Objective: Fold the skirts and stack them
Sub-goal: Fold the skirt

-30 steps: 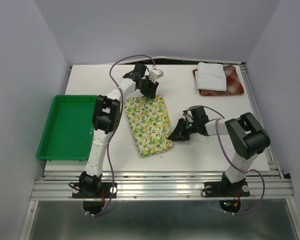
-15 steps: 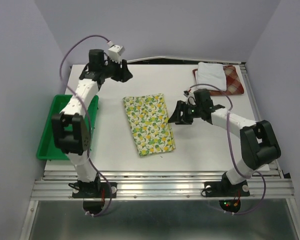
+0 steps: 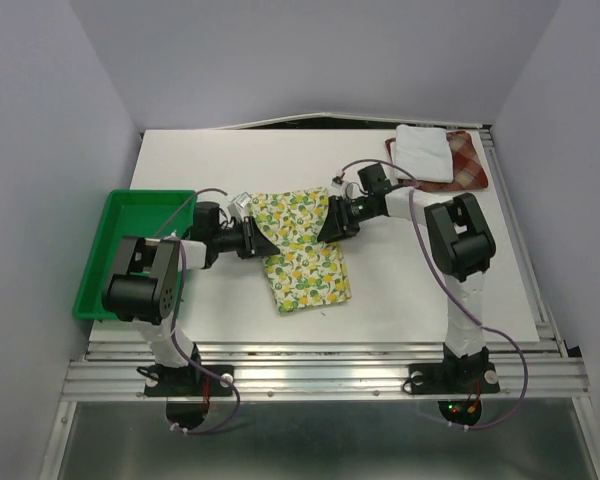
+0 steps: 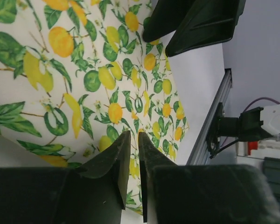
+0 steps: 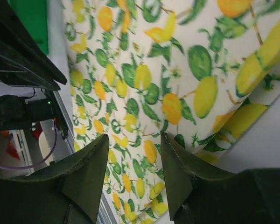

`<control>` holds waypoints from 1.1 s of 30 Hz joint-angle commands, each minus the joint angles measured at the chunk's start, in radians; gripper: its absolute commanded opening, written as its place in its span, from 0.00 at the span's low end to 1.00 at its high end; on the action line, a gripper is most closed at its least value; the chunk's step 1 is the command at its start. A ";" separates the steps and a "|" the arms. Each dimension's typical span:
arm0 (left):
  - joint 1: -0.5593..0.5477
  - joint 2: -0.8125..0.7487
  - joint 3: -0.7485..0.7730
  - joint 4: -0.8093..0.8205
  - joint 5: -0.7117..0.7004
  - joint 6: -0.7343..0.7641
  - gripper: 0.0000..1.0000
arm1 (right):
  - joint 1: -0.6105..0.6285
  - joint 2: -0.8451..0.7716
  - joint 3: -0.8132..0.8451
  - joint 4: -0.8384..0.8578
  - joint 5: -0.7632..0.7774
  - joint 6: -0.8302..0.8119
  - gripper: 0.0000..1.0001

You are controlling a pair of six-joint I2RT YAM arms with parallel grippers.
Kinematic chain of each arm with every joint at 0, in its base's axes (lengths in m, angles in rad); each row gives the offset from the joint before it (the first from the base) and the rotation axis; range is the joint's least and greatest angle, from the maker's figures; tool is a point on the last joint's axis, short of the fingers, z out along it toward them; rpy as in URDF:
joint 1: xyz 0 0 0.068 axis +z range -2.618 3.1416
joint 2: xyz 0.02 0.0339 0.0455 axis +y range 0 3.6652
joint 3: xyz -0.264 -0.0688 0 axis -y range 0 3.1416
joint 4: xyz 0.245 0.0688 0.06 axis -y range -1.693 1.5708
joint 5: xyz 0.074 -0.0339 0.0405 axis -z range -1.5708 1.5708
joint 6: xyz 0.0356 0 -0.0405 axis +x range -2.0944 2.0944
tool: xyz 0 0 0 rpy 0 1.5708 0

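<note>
Yellow-and-green fruit-printed white cloth skirt (image 3: 302, 250) is lying spread at the middle of the white worktop (image 3: 430, 280) as two robot arms are reaching in low from either side. The left arm's jaws, narrowed to a slit, are sitting at its left edge, though whether they are pinching fabric cannot be told. The right arm's jaws are standing apart at the middle of its right edge. Far right, a folded plain white skirt (image 3: 423, 152) is resting on a red-and-cream plaid skirt (image 3: 470, 170).
</note>
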 commanded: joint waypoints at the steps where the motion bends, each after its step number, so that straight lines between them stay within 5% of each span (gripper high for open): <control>1: 0.017 0.089 0.020 0.194 0.009 -0.134 0.22 | -0.004 0.050 0.031 -0.051 -0.041 -0.051 0.53; 9: 0.027 0.368 0.287 -0.219 -0.136 -0.018 0.16 | -0.042 0.088 -0.058 -0.052 0.083 -0.043 0.48; 23: -0.003 0.535 0.436 -0.357 -0.097 0.048 0.12 | -0.111 0.026 -0.163 -0.103 0.289 -0.098 0.45; 29: -0.002 0.522 0.429 -0.285 0.049 0.066 0.15 | -0.111 0.030 -0.112 -0.155 0.263 -0.126 0.44; 33: -0.005 0.304 0.477 -0.364 0.055 0.227 0.26 | -0.111 -0.017 -0.092 -0.184 0.219 -0.143 0.44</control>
